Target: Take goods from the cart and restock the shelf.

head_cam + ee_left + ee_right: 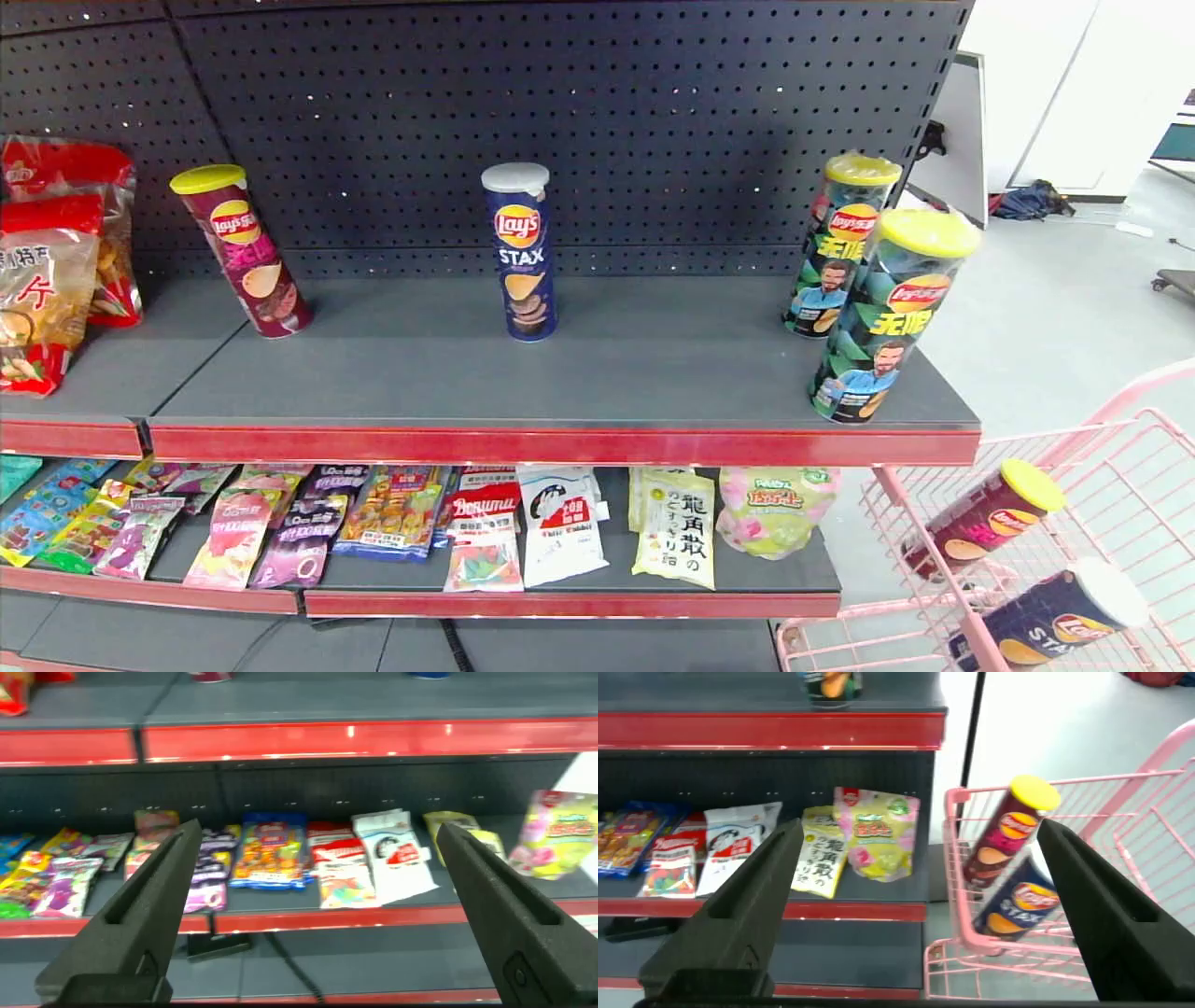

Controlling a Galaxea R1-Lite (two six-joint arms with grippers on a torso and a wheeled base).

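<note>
A pink wire cart [1102, 439] stands to the right of the shelf. It holds a maroon chip can [985, 518] with a yellow lid and a dark blue chip can [1050, 616] with a white lid, both leaning. In the right wrist view, my right gripper [920, 826] is open and empty, short of the cart [971, 943], the maroon can [1008, 831] and the blue can [1018, 905]. My left gripper [318, 829] is open and empty, facing the lower shelf. On the upper shelf [560, 373] stand a maroon can [241, 252], a blue can [520, 252] and two green cans [892, 317].
Red snack bags [56, 252] fill the upper shelf's left end. Flat snack packets [392, 523] cover the lower shelf [569, 602]. A dark pegboard [560, 112] backs the shelf. Wide bare stretches lie between the upright cans. Open floor [1055, 308] lies to the right.
</note>
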